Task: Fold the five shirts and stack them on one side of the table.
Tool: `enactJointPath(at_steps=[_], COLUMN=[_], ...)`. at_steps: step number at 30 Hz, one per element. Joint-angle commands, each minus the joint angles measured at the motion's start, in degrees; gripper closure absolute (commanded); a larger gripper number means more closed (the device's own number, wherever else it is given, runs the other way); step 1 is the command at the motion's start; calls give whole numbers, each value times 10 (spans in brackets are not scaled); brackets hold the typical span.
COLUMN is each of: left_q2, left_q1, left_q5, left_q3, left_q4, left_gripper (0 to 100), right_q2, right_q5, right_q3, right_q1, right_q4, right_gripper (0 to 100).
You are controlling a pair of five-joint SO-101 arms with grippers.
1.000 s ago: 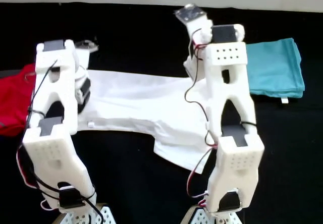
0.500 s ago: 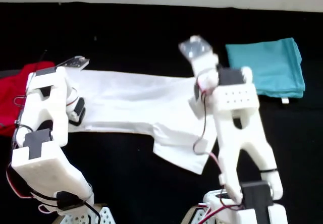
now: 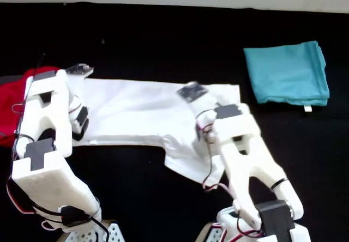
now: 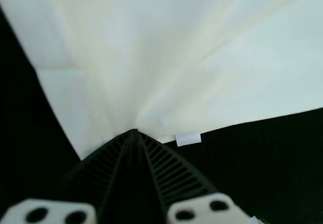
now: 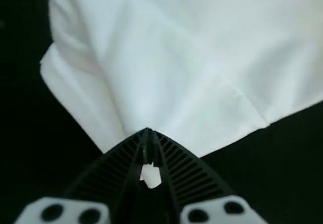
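Though red shirt [image 3: 10, 103] sits half hidden by arm [image 3: 46, 116], left gripper [image 4: 132, 133], right gripper [image 5: 147, 132] clamp white shirt [image 3: 136, 108].

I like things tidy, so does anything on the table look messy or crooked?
Yes. The white shirt, pinched by the left end effector and the right end effector, lies lopsided: one wrinkled flap juts out by the right arm. The red shirt sits bunched beside the left arm. The teal shirt looks neatly folded.

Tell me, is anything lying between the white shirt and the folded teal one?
Nothing visible does. Only a strip of black table separates the white shirt from the folded teal shirt. The red shirt lies at the opposite end.
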Motion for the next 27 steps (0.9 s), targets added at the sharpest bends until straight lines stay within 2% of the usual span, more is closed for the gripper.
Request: enactJointPath(at_steps=[1, 4, 7, 9, 12, 15, 21, 27], left_q2=[-20, -15, -12, -7, 26, 78, 127, 129], left_q1=[28, 48, 73, 86, 88, 86, 82, 76], left_q5=[66, 127, 156, 158, 158, 158, 158, 158], left_q3=[-113, -194, -211, -183, -124, -95, -116, -116], left_q4=[50, 71, 58, 22, -62, -119, -125, -127], left_gripper=[991, 991, 991, 991, 991, 991, 991, 991], right_q2=[-24, -24, -24, -20, -19, 0, 135, 245], right_q5=[-4, -6, -6, -7, -7, -7, -7, -8], right_q3=[-15, -29, -66, -96, -116, -116, -133, -261], right_q1=[-39, -68, -87, -96, -115, -152, -187, -186], right_q4=[19, 25, 42, 56, 56, 43, -21, -12], right_gripper=[992, 992, 991, 966, 868, 865, 872, 872])
